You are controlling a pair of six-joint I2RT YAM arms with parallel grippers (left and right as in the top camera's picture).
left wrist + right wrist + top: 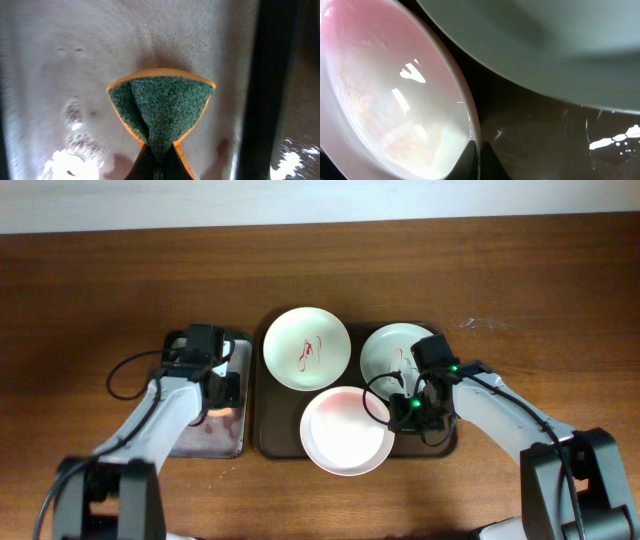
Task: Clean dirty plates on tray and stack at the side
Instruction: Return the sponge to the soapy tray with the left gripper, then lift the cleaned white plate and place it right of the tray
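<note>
Three plates lie on the dark tray (268, 438): a white plate with red marks (306, 348) at the back left, a pale green plate with red marks (393, 350) at the back right, and a pink plate (346, 431) at the front. My right gripper (403, 412) is shut on the pink plate's right rim (470, 120), one finger inside and one outside. My left gripper (213, 388) is over the silver tray (215, 438) and is shut on a green and orange sponge (160, 107), which is folded between its fingers.
The silver tray's surface (60, 60) is wet and shiny, with a dark raised edge (262, 90) to the right. The pale green plate lies close behind my right gripper. Brown wooden table (100, 290) lies all round.
</note>
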